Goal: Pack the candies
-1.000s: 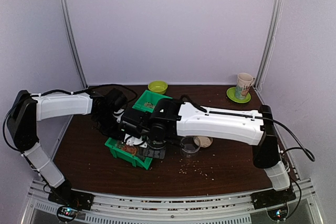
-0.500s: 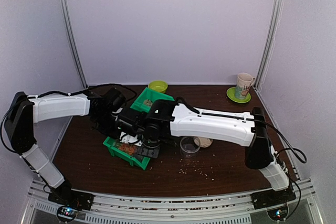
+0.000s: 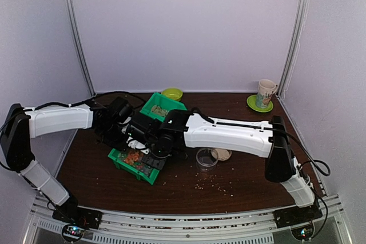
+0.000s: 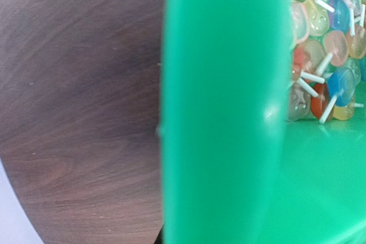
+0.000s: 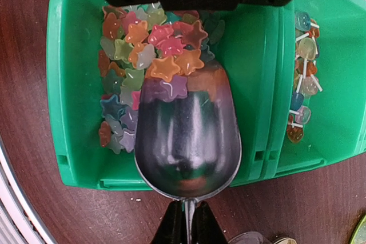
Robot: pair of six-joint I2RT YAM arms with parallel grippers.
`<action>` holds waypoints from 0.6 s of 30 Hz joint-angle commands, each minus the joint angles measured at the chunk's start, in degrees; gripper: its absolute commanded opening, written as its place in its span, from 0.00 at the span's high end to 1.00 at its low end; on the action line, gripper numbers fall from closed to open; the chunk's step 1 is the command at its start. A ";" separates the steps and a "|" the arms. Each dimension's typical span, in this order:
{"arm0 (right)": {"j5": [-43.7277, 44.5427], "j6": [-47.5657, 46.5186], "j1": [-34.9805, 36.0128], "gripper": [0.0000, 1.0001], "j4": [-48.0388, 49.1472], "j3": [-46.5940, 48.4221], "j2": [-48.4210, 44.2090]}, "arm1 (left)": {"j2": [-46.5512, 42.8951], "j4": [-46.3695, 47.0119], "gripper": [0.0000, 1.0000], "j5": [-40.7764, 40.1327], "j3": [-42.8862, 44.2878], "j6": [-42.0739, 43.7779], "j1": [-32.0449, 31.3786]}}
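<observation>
Top view, layout: both arms meet over two green bins left of centre, the star bin (image 3: 121,162) nearer and the lollipop bin (image 3: 150,108) behind it.
Top view, candies (image 3: 133,157): an orange-red heap inside the star bin, directly under the right gripper (image 3: 157,144).
Top view, left gripper (image 3: 122,134): set at the bins' left side, apart from the heap.
Top view, likely destination: a clear tub (image 3: 207,158) stands open just right of the bins, so a loaded tool would have only a short way to carry.

Left wrist view, green wall (image 4: 223,107): fills the middle of the view, with the table (image 4: 80,84) to its left and lollipops (image 4: 320,55) to its right.
Left wrist view, grip: no fingers show. The jaws are closed and possibly pinch this wall to steady the bin, though that cannot be confirmed.

Right wrist view, metal scoop (image 5: 187,135): its thin handle is clamped between the nearly closed fingers of the right gripper (image 5: 184,224), and the bowl points away, into the star bin.
Right wrist view, candies: star-shaped and mixed in colour, banked along the bin's left and far side. The scoop's front lip touches the heap and a few stars sit at the lip.
Right wrist view, scoop load: the bowl is mostly bare metal.
Right wrist view, purpose (judged): the low angle suits pushing forward under the pile.
</observation>
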 commanded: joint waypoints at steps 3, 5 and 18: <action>1.07 2.49 -0.85 1.00 -6.86 -7.02 1.38 | -6.90 9.97 1.00 -2.08 3.29 -2.70 -0.93; 0.92 2.41 -0.80 1.00 -6.47 -8.08 0.66 | -7.12 9.67 1.00 -3.30 3.19 -2.91 -0.86; -5.09 0.63 -0.93 1.00 12.14 -15.05 1.31 | -7.27 14.93 1.00 7.56 1.46 -2.21 -0.90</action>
